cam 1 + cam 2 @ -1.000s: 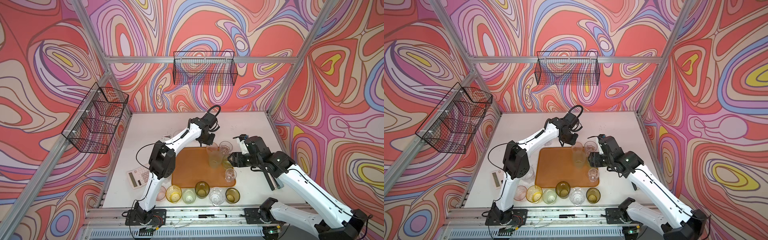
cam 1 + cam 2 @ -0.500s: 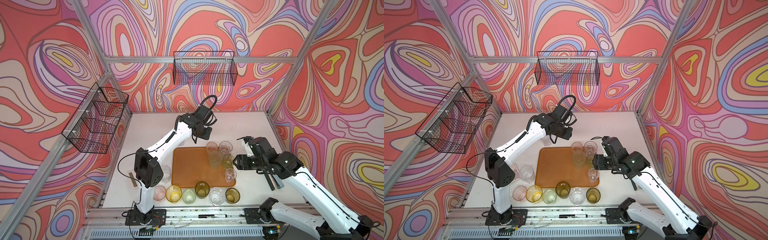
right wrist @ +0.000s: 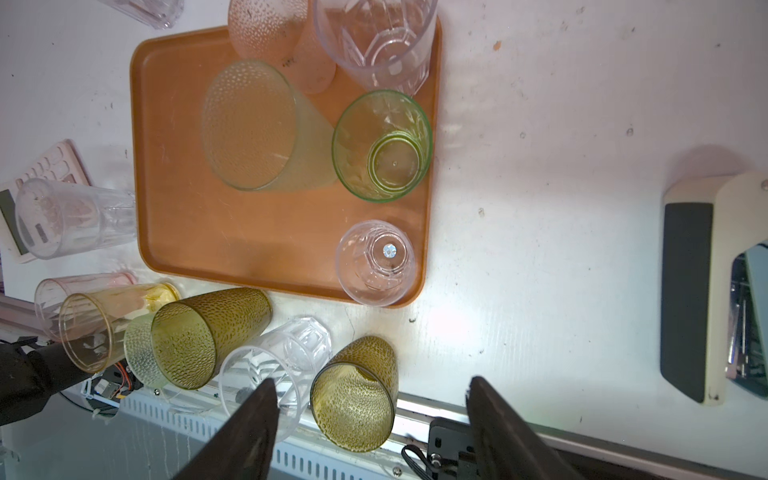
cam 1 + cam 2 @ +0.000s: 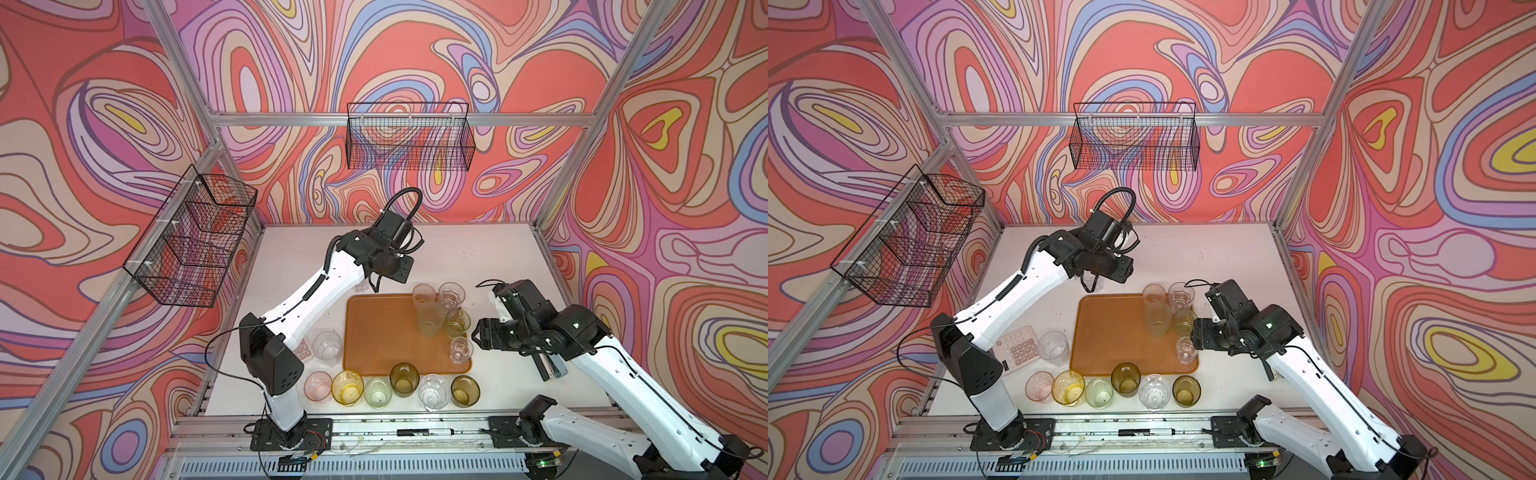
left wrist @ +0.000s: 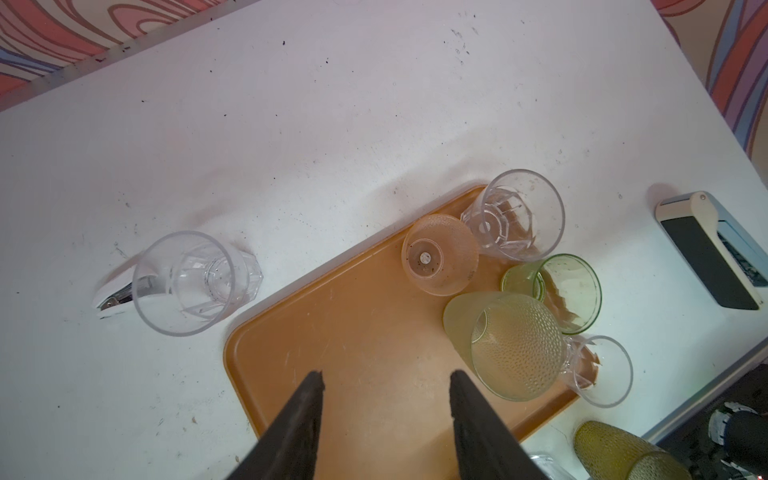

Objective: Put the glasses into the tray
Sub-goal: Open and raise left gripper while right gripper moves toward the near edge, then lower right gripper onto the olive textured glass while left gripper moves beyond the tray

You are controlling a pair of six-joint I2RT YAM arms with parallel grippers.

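- My left gripper (image 5: 384, 399) hangs with jaws apart and nothing between them over the bare middle of the flat orange-brown rectangular tray (image 5: 353, 332); my right gripper (image 3: 370, 399) stands wide and empty just off the tray's right rim
- Five glasses (image 4: 457, 323) crowd that right rim, among them the tall frosted green tumbler (image 4: 430, 318) and the small clear faceted tumbler (image 4: 461, 349); the right gripper sits so near the small one that a careless swing could knock it over, I reckon
- Off the tray's far left corner stands a large clear faceted glass (image 5: 187, 282), with a white stapler-like object (image 5: 112, 301) just beside it; a finger could snag that object and tip the glass
- Six tumblers line the tabletop's near edge, packed close, from the pink tumbler (image 4: 318, 385) to the dark olive dimpled tumbler (image 4: 465, 390); wide jaws reaching for one may shove its neighbours off the edge
- Setting more beside the tall tumbler risks toppling it; the tray's left half is bare, so I'd aim there
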